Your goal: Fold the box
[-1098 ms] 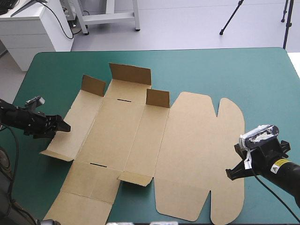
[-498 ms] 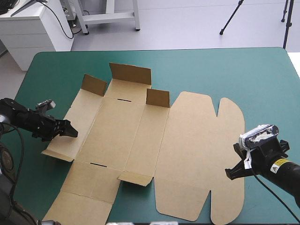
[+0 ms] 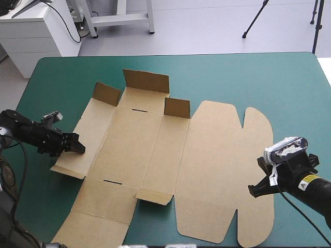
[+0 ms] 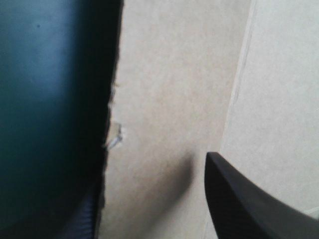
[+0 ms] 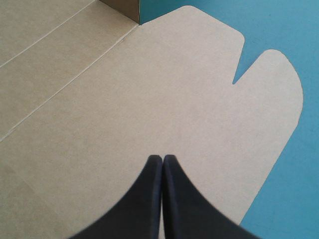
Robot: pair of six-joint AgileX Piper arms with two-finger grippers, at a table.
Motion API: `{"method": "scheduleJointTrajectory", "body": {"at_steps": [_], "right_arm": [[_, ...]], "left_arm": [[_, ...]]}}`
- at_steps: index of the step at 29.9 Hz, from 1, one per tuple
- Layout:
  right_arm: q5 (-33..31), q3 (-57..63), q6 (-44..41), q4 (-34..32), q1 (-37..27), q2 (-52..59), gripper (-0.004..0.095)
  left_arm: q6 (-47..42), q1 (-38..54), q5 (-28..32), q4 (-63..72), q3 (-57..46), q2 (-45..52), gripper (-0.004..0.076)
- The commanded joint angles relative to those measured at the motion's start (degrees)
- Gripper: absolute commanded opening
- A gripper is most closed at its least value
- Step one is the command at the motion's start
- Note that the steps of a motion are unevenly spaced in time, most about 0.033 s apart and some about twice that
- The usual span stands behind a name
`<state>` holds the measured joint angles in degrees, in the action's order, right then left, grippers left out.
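The brown box (image 3: 155, 155) lies flat as a cut sheet on the teal-green cover. Three short flaps (image 3: 146, 81) stand up along its far side, and one small flap (image 3: 152, 196) is raised near the front. Its rounded lid (image 5: 199, 84) spreads to the right. My left gripper (image 3: 76, 147) is at the sheet's left edge, which sits a little off the table. In the left wrist view this gripper (image 4: 149, 181) is open, with the board's edge between its fingers (image 4: 249, 209). My right gripper (image 3: 252, 190) hovers over the lid's right edge, shut (image 5: 163, 158) on nothing.
Bare teal-green cover (image 3: 269, 77) shows beyond the box on the far side and to the right. The sheet's front corners reach the table's near edge (image 3: 93, 235).
My left gripper has moved right onto the box's left edge. The whole sheet has slid slightly to the right. The right arm has not moved.
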<state>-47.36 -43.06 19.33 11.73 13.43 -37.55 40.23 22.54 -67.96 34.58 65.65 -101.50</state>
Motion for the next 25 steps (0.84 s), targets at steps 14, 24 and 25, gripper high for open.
{"method": "scheduleJointTrajectory", "body": {"at_steps": [14, 24, 25], "right_arm": [[3.81, -1.5, 0.52, 1.04, -0.39, -0.01, -0.0023], [3.81, -1.5, 0.52, 2.01, -0.39, -0.01, -0.0023], [3.81, -1.5, 0.52, 2.01, -0.39, -0.01, -0.0023]], "left_arm": [[0.46, -5.66, -6.5, 4.63, 0.73, 1.99, 0.0388], [0.46, -5.66, -6.38, 4.59, 0.98, 1.99, -0.0001], [0.46, -5.66, -6.38, 4.73, 0.98, 1.99, -0.0001]]}}
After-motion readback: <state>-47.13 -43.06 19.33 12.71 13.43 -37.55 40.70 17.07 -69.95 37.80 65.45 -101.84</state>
